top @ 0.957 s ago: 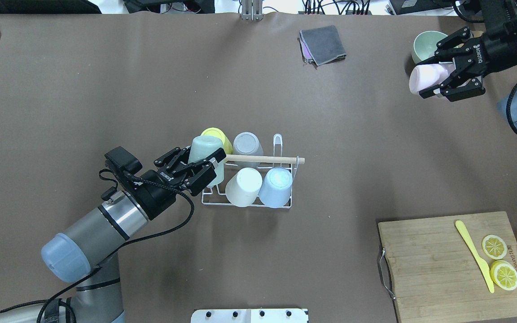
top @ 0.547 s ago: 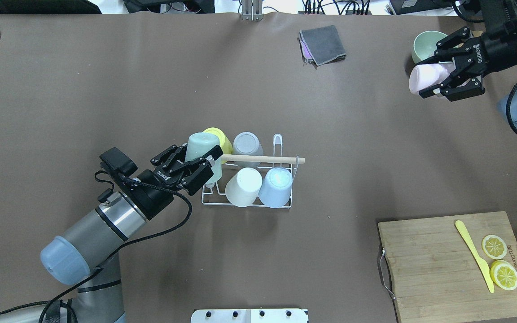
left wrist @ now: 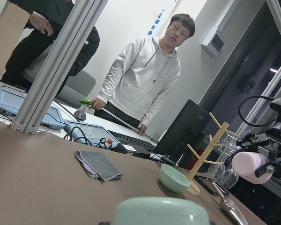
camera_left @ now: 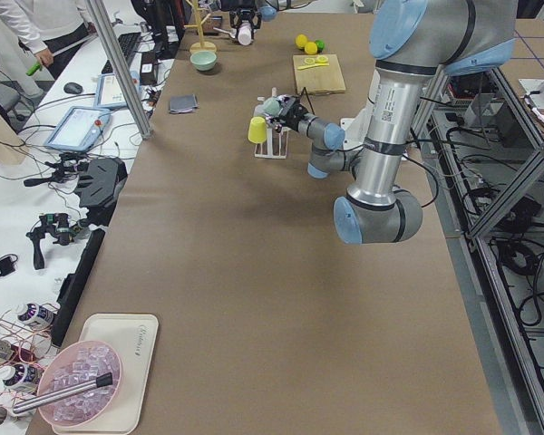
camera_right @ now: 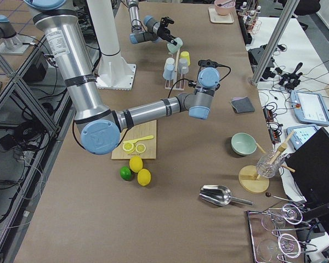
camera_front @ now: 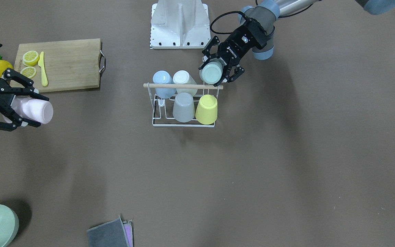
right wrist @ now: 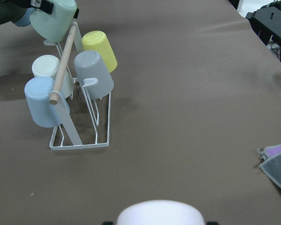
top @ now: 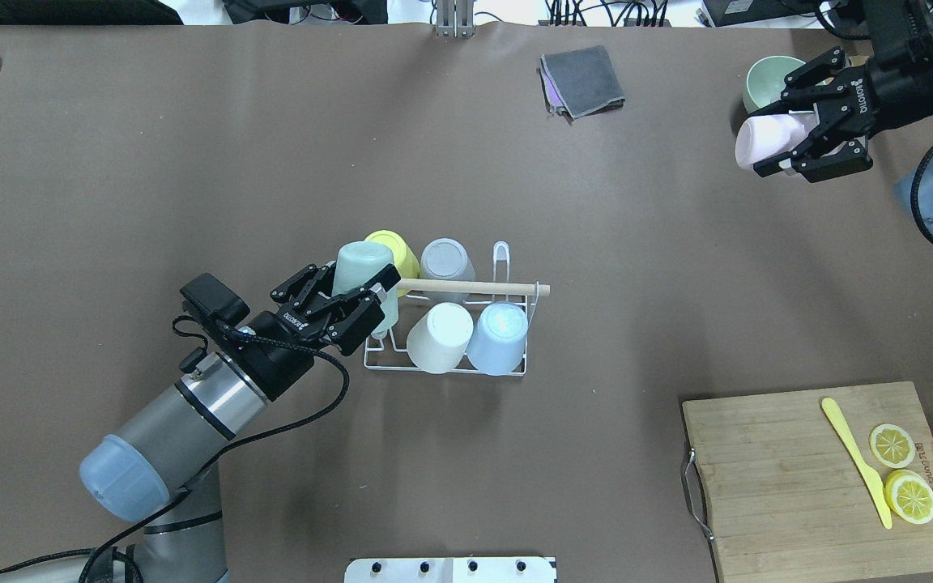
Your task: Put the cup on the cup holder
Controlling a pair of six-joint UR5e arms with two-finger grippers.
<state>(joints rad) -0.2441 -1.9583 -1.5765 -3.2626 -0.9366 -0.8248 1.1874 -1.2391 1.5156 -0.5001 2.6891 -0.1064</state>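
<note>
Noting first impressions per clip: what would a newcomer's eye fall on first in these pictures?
Mid-table, the white wire cup holder with a wooden rod handle carries a light blue cup, a white cup, a grey cup and a yellow cup, all upturned. At its end the left gripper holds a mint-green cup. Far off at the table's edge, the right gripper grips a pale pink cup on its side.
</note>
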